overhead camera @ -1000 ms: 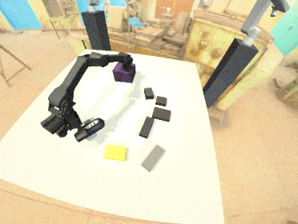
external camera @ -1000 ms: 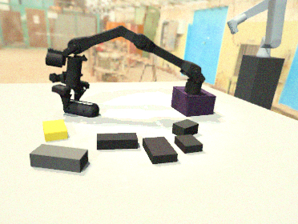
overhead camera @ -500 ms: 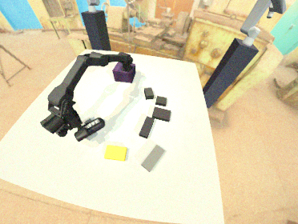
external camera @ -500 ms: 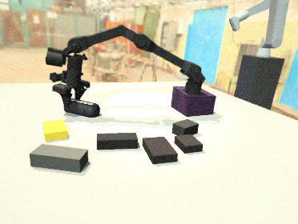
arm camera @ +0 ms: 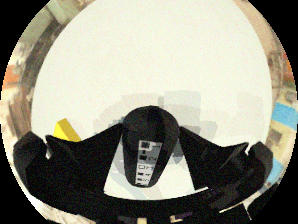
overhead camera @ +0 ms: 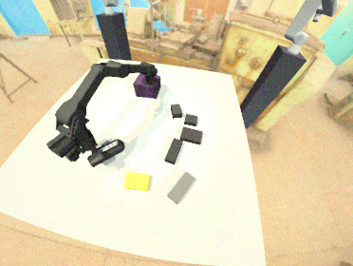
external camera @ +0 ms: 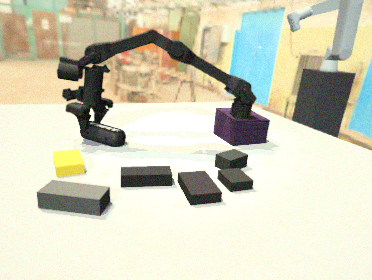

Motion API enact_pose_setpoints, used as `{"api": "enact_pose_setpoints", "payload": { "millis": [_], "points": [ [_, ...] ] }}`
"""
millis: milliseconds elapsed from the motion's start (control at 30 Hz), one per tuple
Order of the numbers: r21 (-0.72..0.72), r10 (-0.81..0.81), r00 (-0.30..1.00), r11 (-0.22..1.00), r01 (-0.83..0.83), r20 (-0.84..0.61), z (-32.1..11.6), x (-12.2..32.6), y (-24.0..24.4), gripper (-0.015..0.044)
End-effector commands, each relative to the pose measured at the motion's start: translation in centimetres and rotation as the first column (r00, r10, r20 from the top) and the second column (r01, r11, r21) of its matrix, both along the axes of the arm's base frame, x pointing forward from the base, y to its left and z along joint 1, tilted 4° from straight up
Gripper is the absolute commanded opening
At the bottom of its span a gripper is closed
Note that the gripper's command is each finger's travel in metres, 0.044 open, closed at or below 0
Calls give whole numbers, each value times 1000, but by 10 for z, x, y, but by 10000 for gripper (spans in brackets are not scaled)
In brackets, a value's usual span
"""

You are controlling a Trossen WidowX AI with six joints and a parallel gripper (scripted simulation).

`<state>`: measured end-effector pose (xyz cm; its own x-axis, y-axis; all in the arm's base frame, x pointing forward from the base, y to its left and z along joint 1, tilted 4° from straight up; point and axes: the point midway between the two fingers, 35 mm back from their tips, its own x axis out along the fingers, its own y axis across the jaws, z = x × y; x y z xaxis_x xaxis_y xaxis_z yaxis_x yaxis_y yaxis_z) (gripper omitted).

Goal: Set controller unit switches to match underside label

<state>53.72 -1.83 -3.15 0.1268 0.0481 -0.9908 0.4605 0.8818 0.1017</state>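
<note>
The dark controller unit (overhead camera: 112, 154) (external camera: 107, 136) (arm camera: 151, 117) lies on the bench with its white label face up, so its switches are hidden beneath. In the wrist view the label's squares by 1 and 2 look filled and the one by 3 looks empty. The lower ones are small and blurred, and the sixth cannot be made out. My gripper (external camera: 91, 127) (arm camera: 150, 128) points down over the unit, with one finger against each long side, shut on it. The unit seems to rest at bench level.
A yellow block (overhead camera: 137, 181) (external camera: 69, 163) (arm camera: 65, 130) lies near the unit. A grey block (overhead camera: 181, 187) (external camera: 74, 198) lies farther off. Several dark blocks, one long (overhead camera: 174, 151) (external camera: 146, 176), lie toward the arm's purple base box (overhead camera: 147, 86) (external camera: 240, 129).
</note>
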Motion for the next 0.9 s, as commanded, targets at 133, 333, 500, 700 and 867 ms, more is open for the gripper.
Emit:
{"api": "enact_pose_setpoints", "payload": {
  "millis": [133,333,500,700,867],
  "points": [
    [0,-4,1000,1000,4,5,11,-1,1,336],
    [0,-4,1000,1000,4,3,15,-2,1,336],
    [0,-3,1000,1000,3,0,19,-3,2,336],
    [0,-3,1000,1000,3,-5,23,-5,3,336],
    [0,-3,1000,1000,3,-8,27,-7,4,336]
  ]
}}
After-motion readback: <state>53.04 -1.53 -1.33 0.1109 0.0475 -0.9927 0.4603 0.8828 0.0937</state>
